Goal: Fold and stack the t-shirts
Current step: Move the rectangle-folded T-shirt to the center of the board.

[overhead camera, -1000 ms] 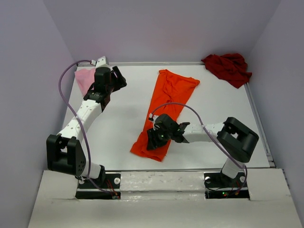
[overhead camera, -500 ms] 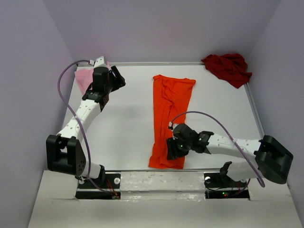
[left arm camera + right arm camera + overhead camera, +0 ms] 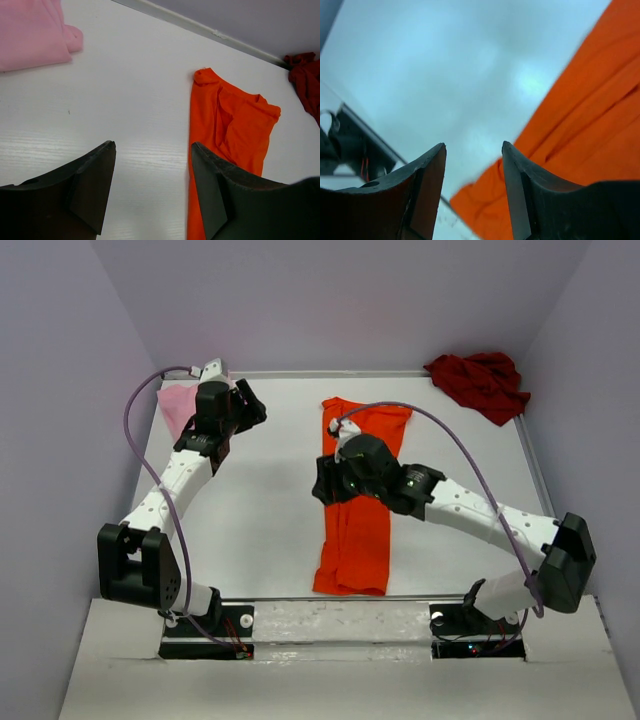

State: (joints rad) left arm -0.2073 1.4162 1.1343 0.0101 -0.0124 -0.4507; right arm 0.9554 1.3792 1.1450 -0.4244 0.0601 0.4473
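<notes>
The orange t-shirt [image 3: 355, 550] is lying as a long, narrow strip on the white table [image 3: 260, 520], with creases bunching at its far end. The right gripper [image 3: 328, 480] is hovering over the middle of that strip, at its left edge. The right wrist view is showing its fingers [image 3: 432, 170] spread apart with nothing between them and orange cloth below. The left gripper [image 3: 243, 405] is hanging well to the left of the orange shirt's far end, its jaws likewise released and empty above bare table. The pink t-shirt [image 3: 178, 405] is lying flat farther left again, just beyond that gripper. The dark red t-shirt [image 3: 480, 380] is lying crumpled well to the right of the orange shirt's far end.
</notes>
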